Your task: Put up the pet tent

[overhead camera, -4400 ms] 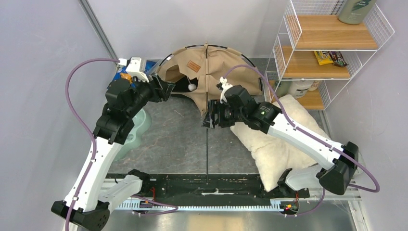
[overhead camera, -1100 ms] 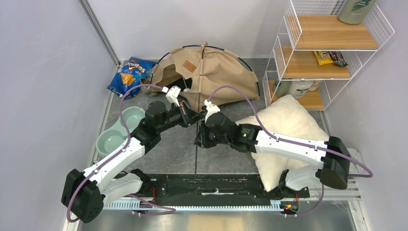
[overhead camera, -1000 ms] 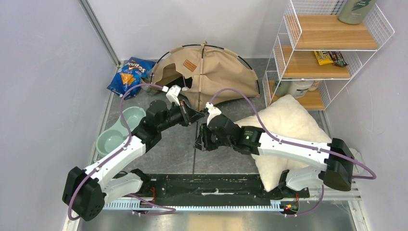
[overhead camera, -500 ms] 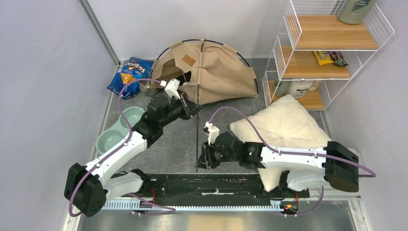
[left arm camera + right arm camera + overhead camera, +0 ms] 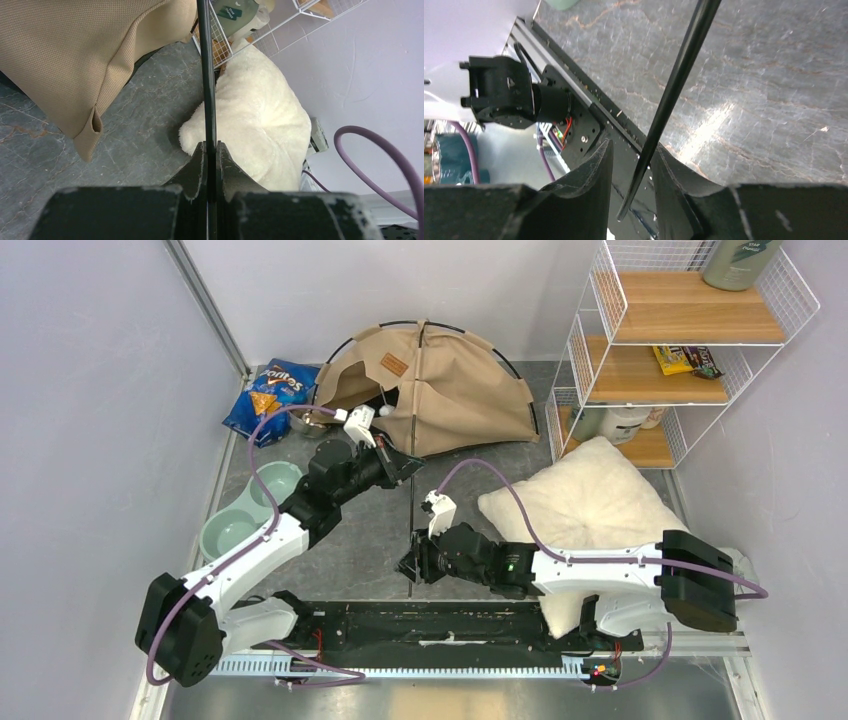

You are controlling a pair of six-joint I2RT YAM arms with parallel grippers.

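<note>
Presently clamping black pole (image 5: 205,60) tight in left gripper (image 5: 209,150); straddling its free end loosely with part-open right gripper (image 5: 632,147).

The pet tent (image 5: 455,400) sits at the far edge of the table (image 5: 350,540), a tan canvas half-dome, creased and sagging. A thin black pole (image 5: 500,362) arches over it. The brown label (image 5: 394,365) sits above the dark arched doorway (image 5: 372,400) on its left. A second, straight pole (image 5: 411,510) runs from its front seam toward the near edge.

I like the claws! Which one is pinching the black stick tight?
The left gripper, nearer the tent: shut on the stick. The right gripper stands open around it.
</note>
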